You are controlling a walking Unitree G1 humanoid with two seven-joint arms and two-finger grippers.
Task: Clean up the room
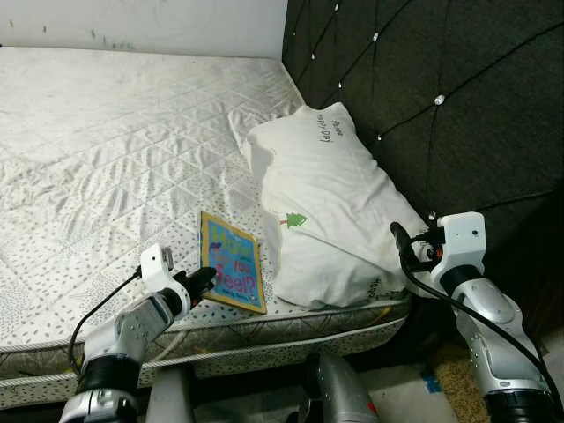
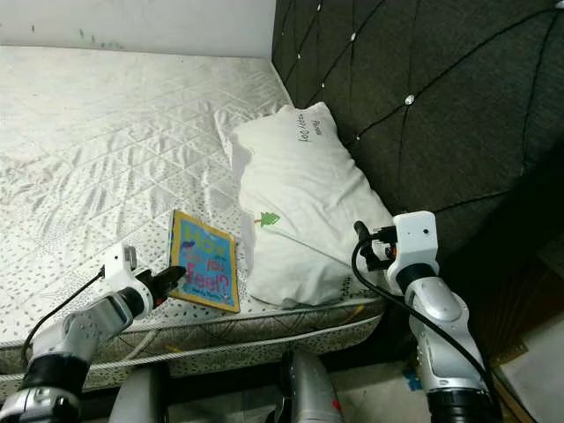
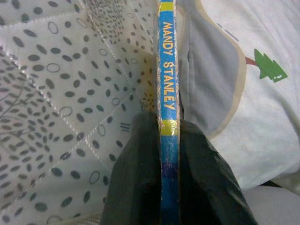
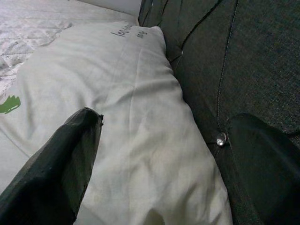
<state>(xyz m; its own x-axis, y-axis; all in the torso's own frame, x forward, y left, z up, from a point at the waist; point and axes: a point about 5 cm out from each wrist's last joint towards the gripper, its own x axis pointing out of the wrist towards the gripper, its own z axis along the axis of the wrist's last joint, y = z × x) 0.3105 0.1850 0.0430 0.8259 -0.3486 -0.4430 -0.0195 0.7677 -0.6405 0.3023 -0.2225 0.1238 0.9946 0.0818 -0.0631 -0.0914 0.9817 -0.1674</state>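
Book (image 1: 233, 262) is where our left arm ends: the arm reaches forward over the near edge of the mattress (image 1: 106, 159), bent at the elbow, and the left gripper (image 1: 204, 282) has its two black fingers (image 3: 140, 178) closed on the near corner of this children's book. In the left wrist view we see the thin blue spine pinched between both fingers, and the book stands on its edge there. From the head views it lies tilted on the quilted white cover, and its far side is just beside the pillow (image 1: 322, 207).

Our right arm is raised at the right side of the bed, with the elbow low and the wrist turned toward the pillow. The right gripper (image 1: 407, 249) is spread wide and holds nothing; one finger (image 4: 61, 164) is over the near end of the pillow, the other is by the dark tufted headboard (image 1: 441, 97), close to one of its shiny buttons (image 4: 221, 138).

The pillow leans against the headboard and blocks the way between the book and that wall of fabric.

On the spine we read "MANDY STANLEY" in yellow letters. The cover shows coloured words; we can make out "feel?" in red. The pillow carries a small green tree print (image 1: 294, 219) and dark handwriting near its top, too small to read.
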